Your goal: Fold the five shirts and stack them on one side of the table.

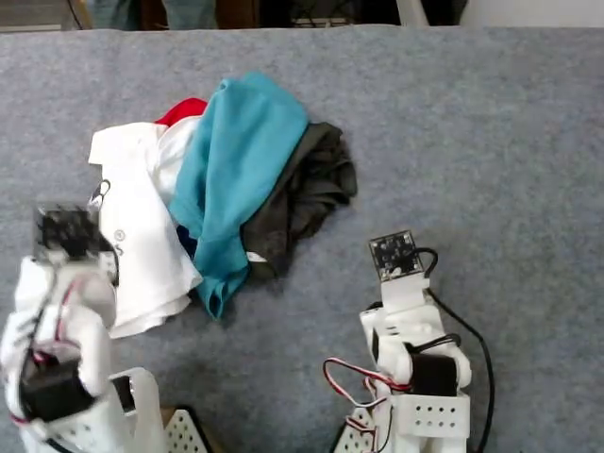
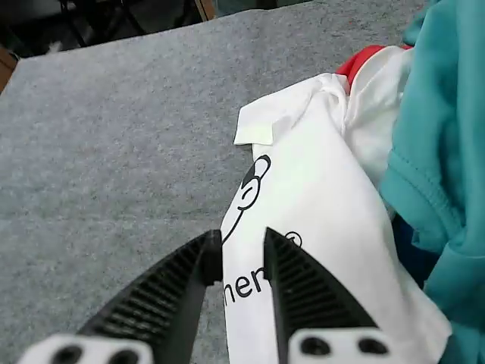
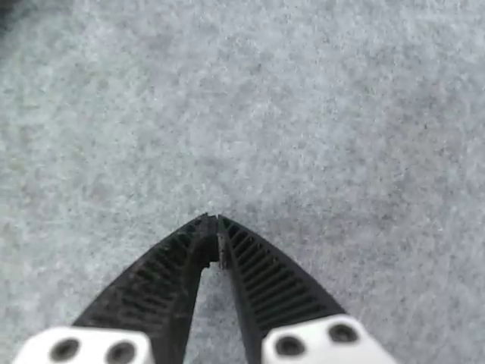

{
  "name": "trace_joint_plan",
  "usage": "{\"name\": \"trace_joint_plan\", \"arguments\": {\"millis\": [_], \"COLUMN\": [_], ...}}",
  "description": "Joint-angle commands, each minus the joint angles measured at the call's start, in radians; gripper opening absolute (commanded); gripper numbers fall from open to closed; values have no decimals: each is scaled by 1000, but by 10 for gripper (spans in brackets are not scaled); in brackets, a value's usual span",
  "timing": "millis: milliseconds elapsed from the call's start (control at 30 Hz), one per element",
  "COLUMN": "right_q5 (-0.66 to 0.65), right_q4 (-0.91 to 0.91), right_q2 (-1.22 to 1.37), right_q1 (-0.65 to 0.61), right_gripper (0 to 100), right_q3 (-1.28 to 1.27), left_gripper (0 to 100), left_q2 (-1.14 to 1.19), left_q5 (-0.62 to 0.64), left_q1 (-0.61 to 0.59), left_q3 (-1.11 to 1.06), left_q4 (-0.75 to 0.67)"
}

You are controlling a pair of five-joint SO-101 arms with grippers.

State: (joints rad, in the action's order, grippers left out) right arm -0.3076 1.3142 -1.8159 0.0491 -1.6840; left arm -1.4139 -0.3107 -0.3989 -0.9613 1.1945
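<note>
A heap of shirts lies on the grey table cloth (image 1: 491, 142). A white printed shirt (image 1: 142, 222) is at its left and a teal shirt (image 1: 241, 160) is draped over the middle. A dark grey shirt (image 1: 311, 189) lies on the right, and a red one (image 1: 181, 110) peeks out at the back. In the left wrist view my left gripper (image 2: 242, 249) hovers over the near edge of the white shirt (image 2: 318, 197), its fingers a narrow gap apart, with the teal shirt (image 2: 439, 114) beside it. My right gripper (image 3: 213, 221) is shut, over bare cloth.
A sliver of dark blue fabric (image 1: 187, 241) shows under the teal shirt. The left arm (image 1: 61, 311) stands at the front left, the right arm (image 1: 411, 330) at the front middle. Bare cloth stretches over the right half of the table.
</note>
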Motion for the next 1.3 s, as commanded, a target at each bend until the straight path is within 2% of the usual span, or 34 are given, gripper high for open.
{"name": "trace_joint_plan", "arguments": {"millis": [0,167,300,400,533,567,633,767,900,1100,1267], "right_q5": [-8,-8,-8,-8,-8,-8,-8,-8,-8,-8,-8], "right_q4": [-17,-17,-17,-17,-17,-17,-17,-17,-17,-17,-17], "right_q2": [-61,-61,-61,-61,-61,-61,-61,-61,-61,-61,-61], "right_q1": [-14,-14,-14,-14,-14,-14,-14,-14,-14,-14,-14], "right_gripper": [15,15,15,15,15,15,15,15,15,15,15], "right_q3": [-1,-1,-1,-1,-1,-1,-1,-1,-1,-1,-1], "left_gripper": [172,279,309,259,45,18,55,29,28,28,29], "left_q2": [373,776,1013,1128,1138,1126,1092,982,841,678,592], "left_q5": [124,227,336,327,324,324,324,324,270,172,170], "left_q1": [13,85,85,84,61,47,2,-140,-351,-665,-863], "left_q3": [268,358,364,371,374,374,374,375,429,615,773], "left_q4": [78,112,5,-60,-103,-112,-110,-95,-51,8,40]}}
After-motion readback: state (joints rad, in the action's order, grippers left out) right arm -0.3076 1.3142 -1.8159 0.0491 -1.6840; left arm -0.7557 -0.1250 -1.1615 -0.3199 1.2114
